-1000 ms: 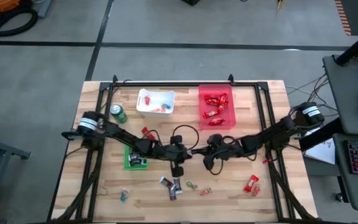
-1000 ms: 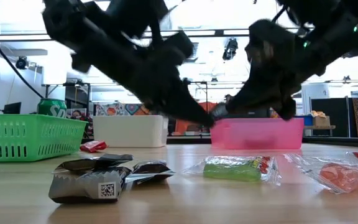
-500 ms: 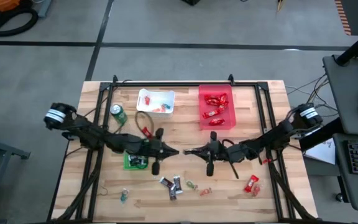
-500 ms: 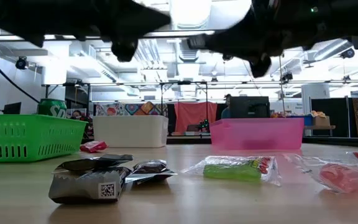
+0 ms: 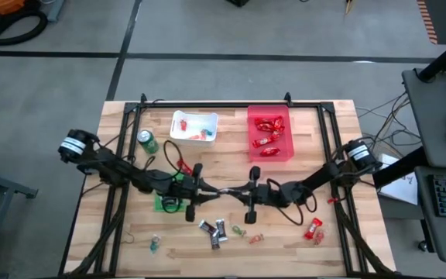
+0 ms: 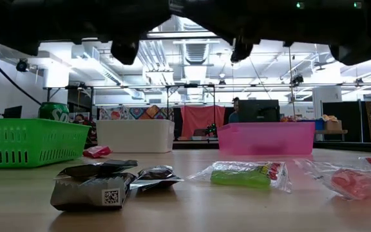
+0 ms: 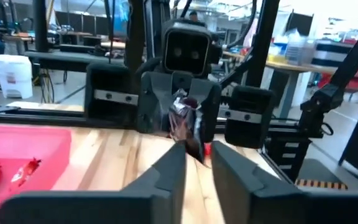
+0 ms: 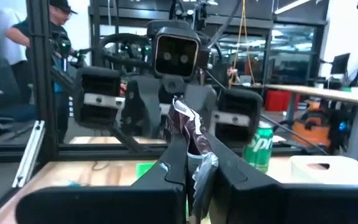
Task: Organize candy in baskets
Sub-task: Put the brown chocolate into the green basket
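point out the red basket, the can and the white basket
red basket [image 5: 286,152], high view, its bare right rim
can [image 5: 147,142], high view, middle of its body
white basket [image 6: 135,136], low view, centre of its front wall

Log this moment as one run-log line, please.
phase: grippers tip-to-tip mid-table | right gripper: shut on dark-wrapped candy | left gripper: open, facing it

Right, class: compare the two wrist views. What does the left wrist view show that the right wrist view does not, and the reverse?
Only the left wrist view: the translucent red plastic basket with red-wrapped candies inside, and the right end effector seen head-on.
Only the right wrist view: the green drink can, the white plastic basket, a person beyond the table, and the left end effector head-on.
Both: the dark, silver-edged wrapped mini bar, pinched by the right end effector between the two facing arms.
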